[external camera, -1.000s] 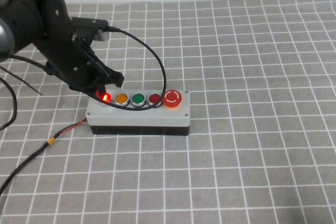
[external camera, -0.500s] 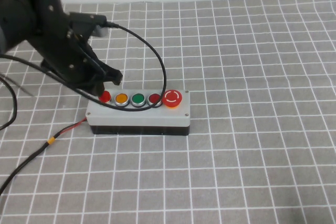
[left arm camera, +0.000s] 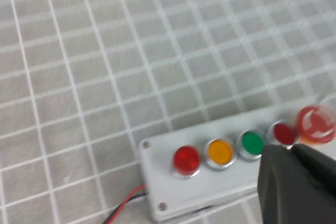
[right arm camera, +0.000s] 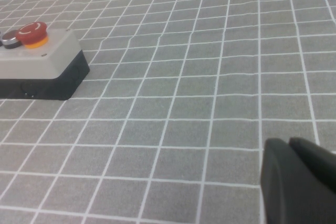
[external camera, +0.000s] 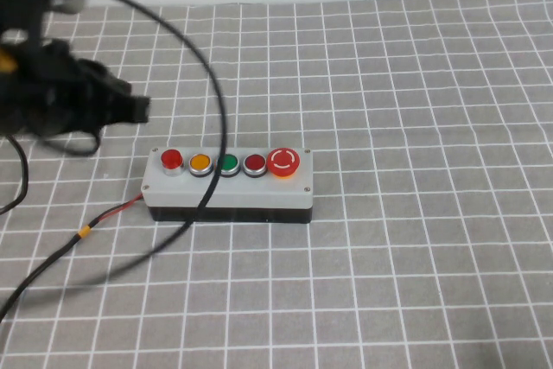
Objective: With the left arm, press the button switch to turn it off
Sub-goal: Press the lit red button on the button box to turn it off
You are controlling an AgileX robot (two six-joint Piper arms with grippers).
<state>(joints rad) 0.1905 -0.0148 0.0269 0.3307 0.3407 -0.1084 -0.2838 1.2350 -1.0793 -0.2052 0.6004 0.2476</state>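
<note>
on the worktop: a grey cloth with a white grid carried the button box, which sat left of centre with bare cloth on every side.
left arm: it showed as a blurred dark mass at the far left, behind the box and apart from it, which i judged to be a position clear of the buttons rather than one poised to press.
button box: it lay flat with its pale lid up and the row of caps facing the ceiling, probably so that a push from above could reach any of them.
black cable: it arced down from the arm and draped across the lid between the orange and green caps, looking like slack wiring rather than anything held.
red wire: it left the box's left end and trailed toward the near left edge.
left gripper: it hung above and beside the box, touching nothing.
left fingers: they were pressed together with only a seam between them and gripped nothing, which suits poking a button with one blunt tip.
right gripper: it was parked low over bare cloth, well apart from the box, since the job belonged to the other arm.
right fingers: they were closed together and empty.
emergency stop knob: it sat at the right end of the row.
dark red button, green button, orange button: none showed any light.
red button: the leftmost cap showed no glow and nothing touched it, so i judged the switch to be off.
</note>
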